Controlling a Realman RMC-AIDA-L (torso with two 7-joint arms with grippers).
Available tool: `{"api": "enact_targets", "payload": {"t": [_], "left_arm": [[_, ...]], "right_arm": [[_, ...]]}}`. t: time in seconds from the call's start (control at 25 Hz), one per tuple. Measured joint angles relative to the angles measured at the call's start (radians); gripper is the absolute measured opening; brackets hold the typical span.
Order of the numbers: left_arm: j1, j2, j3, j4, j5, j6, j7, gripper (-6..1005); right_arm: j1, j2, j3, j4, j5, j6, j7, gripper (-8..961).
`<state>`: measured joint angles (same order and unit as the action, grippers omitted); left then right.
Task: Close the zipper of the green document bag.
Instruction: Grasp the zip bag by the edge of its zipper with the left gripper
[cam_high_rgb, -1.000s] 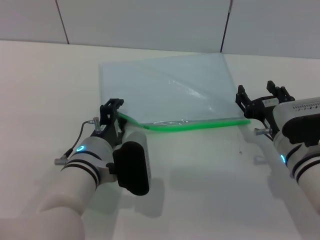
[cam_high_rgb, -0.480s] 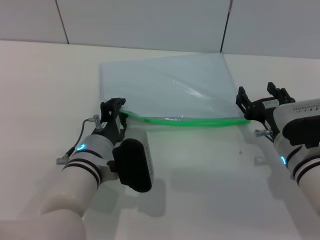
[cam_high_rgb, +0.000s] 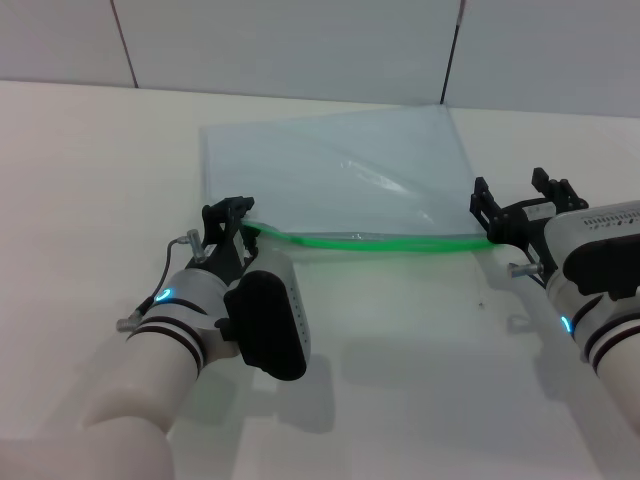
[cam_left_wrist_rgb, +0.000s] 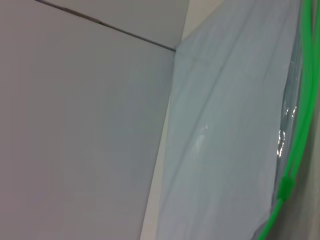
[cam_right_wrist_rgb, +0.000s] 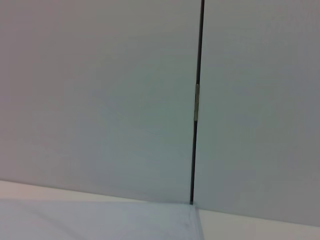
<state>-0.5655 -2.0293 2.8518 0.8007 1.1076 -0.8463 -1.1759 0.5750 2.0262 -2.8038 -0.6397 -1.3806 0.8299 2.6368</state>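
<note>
the green document bag (cam_high_rgb: 330, 180) lies flat on the white table (cam_high_rgb: 400, 380), its zipper (cam_high_rgb: 380, 241) along the near edge. your left gripper (cam_high_rgb: 228, 222) sits at the zipper's left end; whether it grips anything there cannot be told. your right gripper (cam_high_rgb: 520, 205) stands with fingers spread at the right end, holding nothing. the strip bows slightly, so in my judgement you should pin one end and draw the slider in line with the strip, keeping it taut.
</note>
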Motion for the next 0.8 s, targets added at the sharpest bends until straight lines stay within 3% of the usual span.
{"api": "enact_targets", "payload": {"t": [0.44, 0.56, 0.8], "left_arm": [[0.004, 0.004, -0.003, 0.039, -0.004, -0.034, -0.084, 299], [0.005, 0.004, -0.003, 0.039, -0.005, -0.038, -0.106, 160], [0.006, 0.005, -0.004, 0.040, -0.005, -0.049, -0.116, 106]], "right_arm": [[-0.003, 0.000, -0.023, 0.000, 0.003, -0.008, 0.000, 745], [-0.003, 0.000, -0.026, 0.000, 0.001, -0.009, 0.000, 745], [-0.003, -0.001, -0.056, -0.012, -0.001, -0.009, 0.000, 745]]}}
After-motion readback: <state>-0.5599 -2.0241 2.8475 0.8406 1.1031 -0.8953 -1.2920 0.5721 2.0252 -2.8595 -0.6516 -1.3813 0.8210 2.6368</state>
